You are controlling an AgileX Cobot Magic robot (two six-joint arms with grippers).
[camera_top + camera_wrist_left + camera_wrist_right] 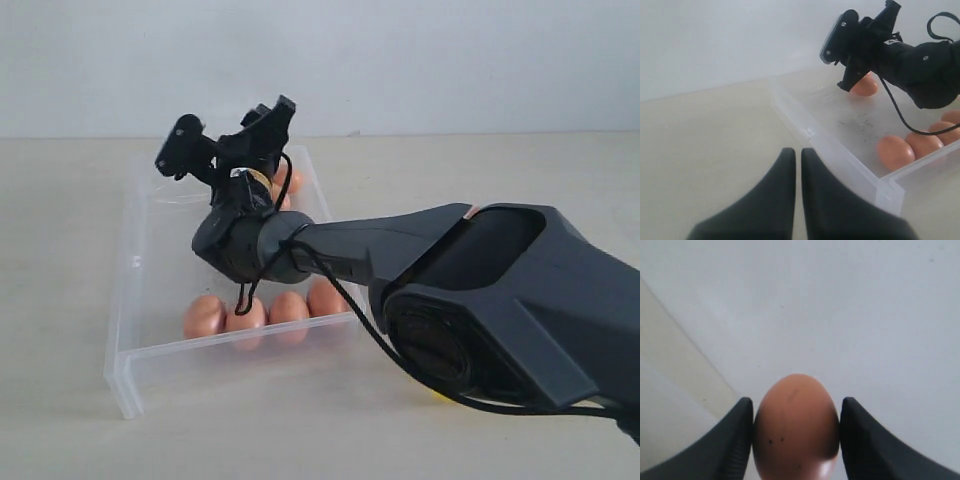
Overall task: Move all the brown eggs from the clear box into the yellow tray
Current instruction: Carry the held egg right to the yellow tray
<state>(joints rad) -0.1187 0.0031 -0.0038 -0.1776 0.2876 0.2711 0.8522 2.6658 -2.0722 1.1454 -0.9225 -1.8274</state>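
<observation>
A brown egg (796,430) with small dark specks sits between my right gripper's (796,402) two black fingers, which are shut on its sides; behind it is the pale wall. In the exterior view my right arm (470,290) reaches across over the clear box (128,300), its wrist raised above the floor. Several brown eggs (246,318) lie in a row against the box's near wall. Another egg (864,86) shows by the gripper at the far end. The yellow tray is almost hidden; only a yellow sliver (440,396) peeks from under the arm. My left gripper (796,152) is shut and empty, over the table beside the box.
The box's low clear wall (815,134) runs close by my left fingers. A black cable (250,290) hangs from the right wrist over the row of eggs. Bare beige tabletop (60,250) lies left of the box, with a pale wall behind.
</observation>
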